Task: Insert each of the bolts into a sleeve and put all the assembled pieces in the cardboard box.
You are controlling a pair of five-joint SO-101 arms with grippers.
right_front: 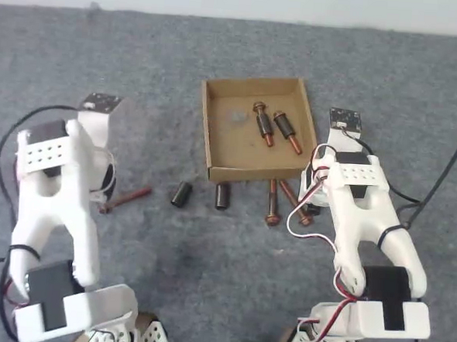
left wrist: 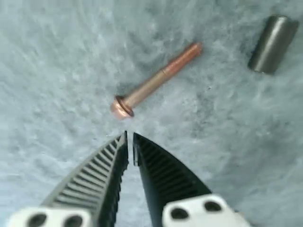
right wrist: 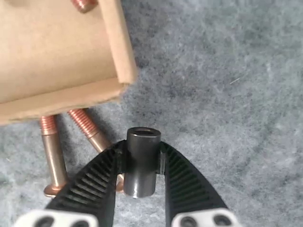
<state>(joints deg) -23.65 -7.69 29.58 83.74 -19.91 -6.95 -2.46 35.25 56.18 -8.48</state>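
Right tool grips a dark sleeve beside the cardboard box corner. Left tool is nearly closed and empty, just short of a bolt at the overhead frame's left.

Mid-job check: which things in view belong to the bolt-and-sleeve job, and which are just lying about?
Job:
cardboard box
assembled pieces, two, inside it
loose bolts, three
loose sleeves, two
held sleeve in the right gripper jaws

Lying about:
black cable at the high view's right edge
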